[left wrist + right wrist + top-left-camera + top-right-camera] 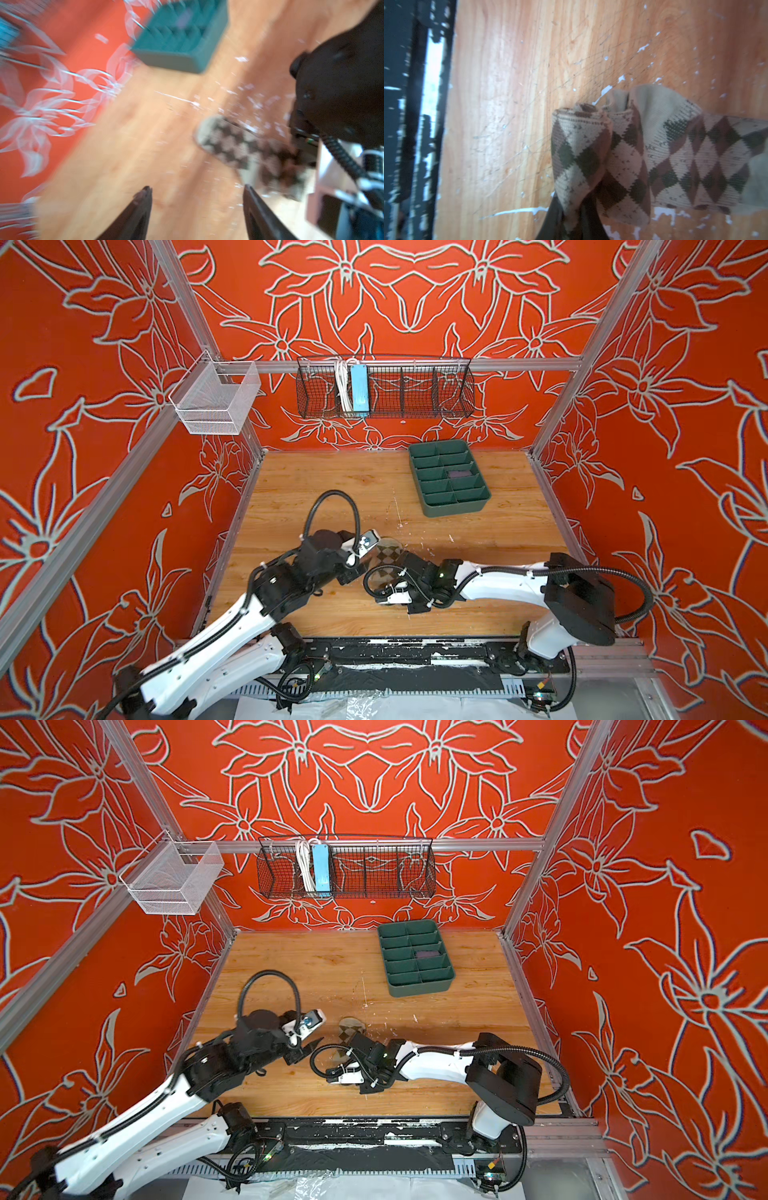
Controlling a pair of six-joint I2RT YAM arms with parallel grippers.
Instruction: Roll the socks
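The beige argyle sock (389,552) lies on the wooden table near the front middle, between my two arms, and shows in both top views (351,1028). In the right wrist view one end of the sock (685,158) is rolled up, and my right gripper (571,209) is shut on that roll. The right gripper (394,568) comes in from the right. My left gripper (196,190) is open with bare table between its fingers. It hangs just left of the sock (239,149), apart from it. That view is blurred.
A green divided tray (451,506) stands at the back right, with a small purplish thing (460,473) in one compartment. A black wire basket (384,387) and a white mesh basket (214,400) hang on the walls. The black front rail (395,651) runs along the table's front edge.
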